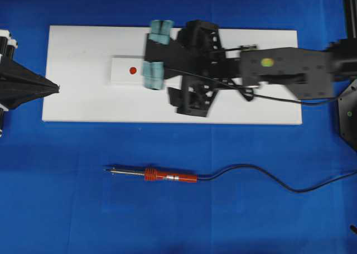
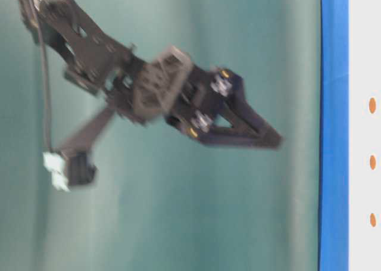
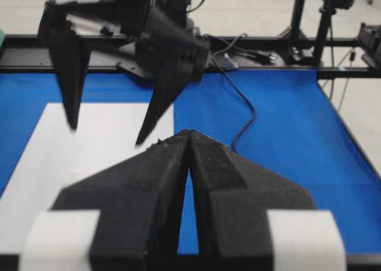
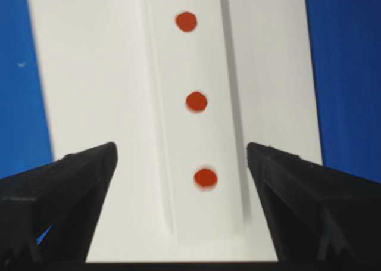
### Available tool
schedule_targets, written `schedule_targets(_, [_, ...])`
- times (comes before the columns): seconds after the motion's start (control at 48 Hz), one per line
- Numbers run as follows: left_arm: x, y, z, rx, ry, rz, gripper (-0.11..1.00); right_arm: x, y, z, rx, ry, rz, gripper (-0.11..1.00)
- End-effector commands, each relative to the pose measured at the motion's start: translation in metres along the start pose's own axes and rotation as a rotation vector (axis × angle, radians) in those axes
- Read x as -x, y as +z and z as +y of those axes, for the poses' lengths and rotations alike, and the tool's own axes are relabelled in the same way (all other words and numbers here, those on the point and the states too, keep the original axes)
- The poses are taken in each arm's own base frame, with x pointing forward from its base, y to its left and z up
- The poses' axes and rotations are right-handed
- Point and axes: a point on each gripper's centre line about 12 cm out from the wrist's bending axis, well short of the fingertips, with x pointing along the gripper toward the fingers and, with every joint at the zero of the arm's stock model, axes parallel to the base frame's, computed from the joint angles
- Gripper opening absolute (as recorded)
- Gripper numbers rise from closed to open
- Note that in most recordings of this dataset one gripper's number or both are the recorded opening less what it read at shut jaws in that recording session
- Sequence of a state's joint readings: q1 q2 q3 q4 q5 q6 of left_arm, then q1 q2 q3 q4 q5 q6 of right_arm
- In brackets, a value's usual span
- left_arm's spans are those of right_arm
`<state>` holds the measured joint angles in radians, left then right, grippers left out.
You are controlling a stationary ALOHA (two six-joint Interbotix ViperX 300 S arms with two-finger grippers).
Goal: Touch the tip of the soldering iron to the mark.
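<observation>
The soldering iron [image 1: 159, 175] lies on the blue cloth in front of the white board [image 1: 83, 103], tip pointing left, with no gripper on it. My right gripper [image 1: 156, 53] hovers open over the raised white strip [image 1: 120, 71], its fingers apart and empty. In the right wrist view the gripper [image 4: 181, 149] frames a row of three red dots; the nearest and largest is the mark [image 4: 205, 178]. From overhead the mark is hidden under that gripper, and only the left-end dot [image 1: 133, 71] shows. My left gripper [image 1: 56, 87] rests shut and empty at the board's left edge.
The iron's black cord [image 1: 268, 178] trails right across the cloth and off the edge. Another cable [image 1: 279, 99] runs along the right arm [image 1: 290, 70] over the board. Blue cloth [image 1: 67, 209] surrounds the board.
</observation>
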<state>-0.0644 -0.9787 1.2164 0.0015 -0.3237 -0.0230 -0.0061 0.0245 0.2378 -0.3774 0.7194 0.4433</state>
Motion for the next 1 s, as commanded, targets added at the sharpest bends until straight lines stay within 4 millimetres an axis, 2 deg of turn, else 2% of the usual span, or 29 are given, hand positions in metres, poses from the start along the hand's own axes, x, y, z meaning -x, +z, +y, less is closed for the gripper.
schedule_targets(0.0, [-0.002, 0.006, -0.001, 0.004, -0.007, -0.017, 0.02, 0.040, 0.003, -0.010, -0.020, 0.014, -0.080, 0.85])
schedule_targets(0.187, [-0.002, 0.005, -0.001, 0.013, -0.007, -0.014, 0.02, 0.086, -0.032, -0.026, -0.045, 0.042, -0.164, 0.85])
schedule_targets(0.354, [0.000, 0.008, -0.001, 0.013, -0.007, -0.026, 0.02, 0.130, -0.076, -0.040, -0.079, 0.091, -0.298, 0.84])
schedule_targets(0.458, [0.002, 0.011, -0.001, 0.013, -0.008, -0.040, 0.02, 0.147, -0.102, -0.047, -0.090, 0.113, -0.369, 0.84])
schedule_targets(0.625, [0.004, 0.014, -0.002, 0.010, -0.008, -0.053, 0.02, 0.159, -0.146, -0.056, -0.112, 0.139, -0.438, 0.84])
schedule_targets(0.771, [0.004, 0.013, -0.002, 0.011, -0.008, -0.052, 0.02, 0.160, -0.175, -0.059, -0.132, 0.153, -0.470, 0.84])
schedule_targets(0.979, [0.004, 0.013, -0.002, 0.010, -0.008, -0.050, 0.02, 0.159, -0.199, -0.062, -0.159, 0.167, -0.498, 0.84])
